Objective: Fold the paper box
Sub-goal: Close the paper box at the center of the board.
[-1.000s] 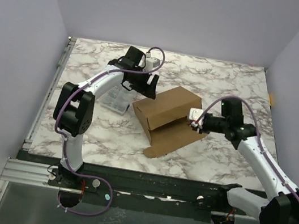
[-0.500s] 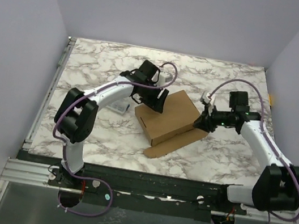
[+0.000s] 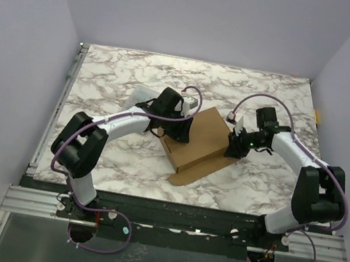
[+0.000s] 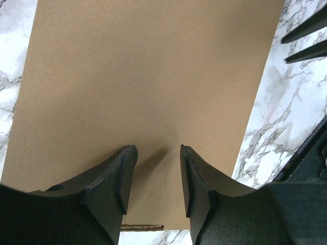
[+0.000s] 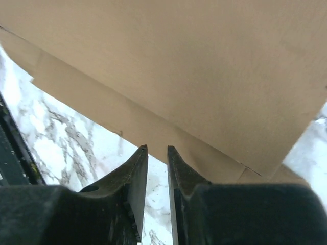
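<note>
Left gripper (image 3: pixel 182 130) (image 4: pixel 157 153): fingers partly apart with nothing between them, poised at the left end of the box top; whether the tips touch the cardboard cannot be told. Right gripper (image 3: pixel 232 145) (image 5: pixel 157 149): fingers drawn nearly together, a thin gap showing, nothing seen clamped in it; it is set low at the right end of the box, tips just beside the lower flap edge. Paper box (image 3: pixel 201 135) (image 4: pixel 148 76) (image 5: pixel 204 61): plain brown cardboard, shallow and rectangular, lid panel down flat, lying skewed at the middle of the desk (image 3: pixel 117 74) between the two grippers. Front flap (image 3: pixel 199 169) (image 5: pixel 102 107): one cardboard strip still spread flat on the marble along the near side of the box. Pale translucent item (image 3: pixel 141 92): on the desk behind the left arm, partly hidden, apart from the box. Desk: white marble pattern with grey veining, plain lilac walls on three sides.
</note>
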Robot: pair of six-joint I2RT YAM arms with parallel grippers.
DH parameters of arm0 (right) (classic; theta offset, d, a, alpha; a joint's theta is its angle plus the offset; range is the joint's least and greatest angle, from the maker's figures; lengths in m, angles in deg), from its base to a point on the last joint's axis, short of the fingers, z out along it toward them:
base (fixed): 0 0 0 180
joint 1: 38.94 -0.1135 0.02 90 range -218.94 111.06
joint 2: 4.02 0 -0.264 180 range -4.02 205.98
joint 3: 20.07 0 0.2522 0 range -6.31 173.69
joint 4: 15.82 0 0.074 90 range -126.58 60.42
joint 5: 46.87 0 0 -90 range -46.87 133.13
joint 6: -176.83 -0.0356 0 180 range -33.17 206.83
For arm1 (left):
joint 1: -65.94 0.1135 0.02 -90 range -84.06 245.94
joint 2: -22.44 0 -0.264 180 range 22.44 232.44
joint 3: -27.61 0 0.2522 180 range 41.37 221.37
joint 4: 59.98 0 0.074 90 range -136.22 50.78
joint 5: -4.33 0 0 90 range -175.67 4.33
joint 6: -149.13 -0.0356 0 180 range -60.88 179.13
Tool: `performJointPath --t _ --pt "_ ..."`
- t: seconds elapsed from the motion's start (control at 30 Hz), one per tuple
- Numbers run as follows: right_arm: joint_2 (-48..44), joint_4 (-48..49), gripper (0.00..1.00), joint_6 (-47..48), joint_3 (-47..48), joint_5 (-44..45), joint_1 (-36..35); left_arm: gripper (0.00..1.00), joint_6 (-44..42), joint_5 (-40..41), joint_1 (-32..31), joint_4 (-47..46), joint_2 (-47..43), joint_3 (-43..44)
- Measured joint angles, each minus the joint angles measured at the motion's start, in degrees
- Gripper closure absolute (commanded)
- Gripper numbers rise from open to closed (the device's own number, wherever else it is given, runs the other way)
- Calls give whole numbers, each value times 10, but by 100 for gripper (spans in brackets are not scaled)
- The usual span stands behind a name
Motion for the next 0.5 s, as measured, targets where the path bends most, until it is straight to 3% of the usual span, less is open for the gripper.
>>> performJointPath --t 0.17,0.3,0.4,0.47,0.5 --pt "-58 -17 44 -31 38 -31 43 46 14 4 0 4 0 12" --pt "-70 -9 41 -71 42 -37 133 39 21 21 0 23 0 40" --pt "-36 -8 41 -101 42 -42 187 24 21 39 2 18 -8 52" --pt "-4 -8 41 -121 40 -54 213 6 19 58 4 3 -32 40" --pt "11 -8 42 -131 38 -60 223 2 15 72 5 -15 -54 23"
